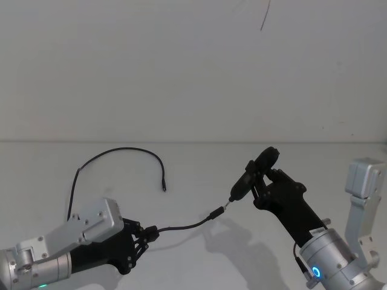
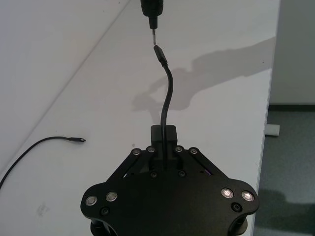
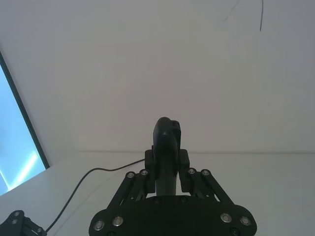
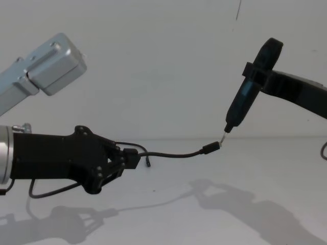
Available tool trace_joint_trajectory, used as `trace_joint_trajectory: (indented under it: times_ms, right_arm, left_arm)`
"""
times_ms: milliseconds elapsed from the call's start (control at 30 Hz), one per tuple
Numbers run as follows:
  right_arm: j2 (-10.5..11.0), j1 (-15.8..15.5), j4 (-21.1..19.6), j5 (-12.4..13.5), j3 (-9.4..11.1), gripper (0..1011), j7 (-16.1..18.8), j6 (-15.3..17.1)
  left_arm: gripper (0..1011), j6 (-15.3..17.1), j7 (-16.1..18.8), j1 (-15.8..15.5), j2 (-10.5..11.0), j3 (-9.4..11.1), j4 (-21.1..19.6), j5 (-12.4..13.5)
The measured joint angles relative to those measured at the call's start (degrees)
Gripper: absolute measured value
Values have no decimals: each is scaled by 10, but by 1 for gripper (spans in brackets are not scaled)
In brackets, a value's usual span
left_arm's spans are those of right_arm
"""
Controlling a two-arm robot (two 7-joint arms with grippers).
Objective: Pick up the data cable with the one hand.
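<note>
Data cable (image 4: pixel 173 154), thin and black, is pinched in the left gripper's (image 4: pixel 127 159) closed fingers and held clear above the smooth white table (image 1: pixel 193 181). Its plug meets the slim black tool (image 4: pixel 245 99) clamped in the right gripper (image 1: pixel 261 181).

left tool (image 4: pixel 134 160) reaches forward low, fingers apparently clamped; right tool (image 1: pixel 261 176) raised, clamped, angled toward it.
</note>
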Motion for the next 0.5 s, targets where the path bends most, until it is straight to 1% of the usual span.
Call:
trace_joint_trajectory:
  times_ms: [500]
  right_arm:
    - [0, -1, -1, 0, -1, 263, 0, 1]
  left_arm:
    - [40, 0, 0, 0, 0, 0, 0, 0]
